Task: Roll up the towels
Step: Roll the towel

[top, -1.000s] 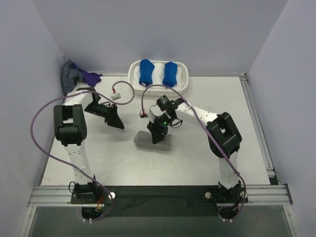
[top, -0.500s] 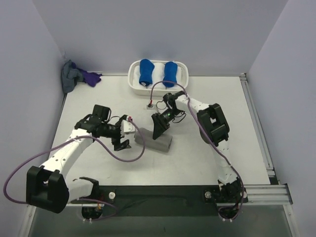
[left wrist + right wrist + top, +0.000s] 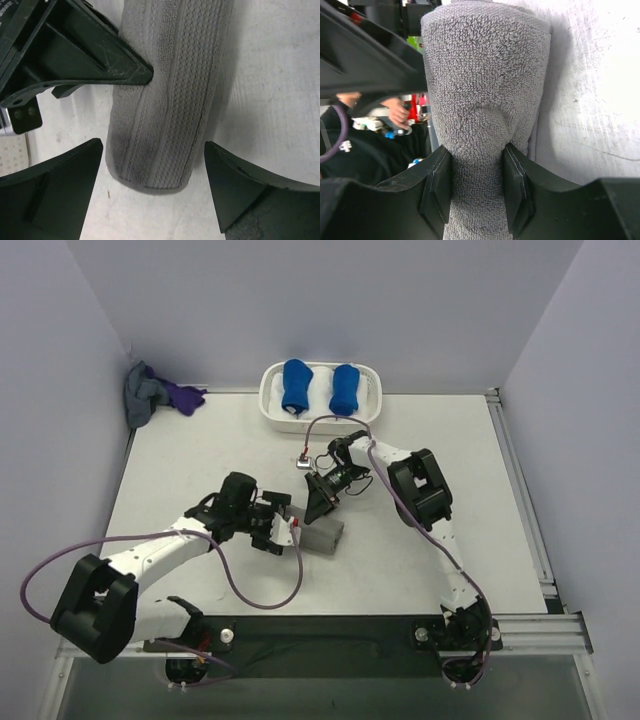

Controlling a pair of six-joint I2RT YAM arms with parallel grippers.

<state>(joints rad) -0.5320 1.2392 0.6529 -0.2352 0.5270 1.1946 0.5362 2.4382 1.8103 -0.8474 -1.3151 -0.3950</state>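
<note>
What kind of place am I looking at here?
Likely a lab robot test cell: left arm and right arm bolted to a metal rail, plain walls boxing in the table, a rolled grey towel for practice.

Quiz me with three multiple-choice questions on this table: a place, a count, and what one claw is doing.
1. Where are the blue towel bundles?
A. in the white basket
B. on the table's near edge
C. in the far left corner

2. How many are there?
A. one
B. two
C. four

3. What is the right gripper doing?
A. hanging open
B. pinching the rolled grey towel
C. holding a blue bundle

1 A: both lie inside its rim.
2 B: two lie side by side.
3 B: its fingers squeeze the roll.
</note>
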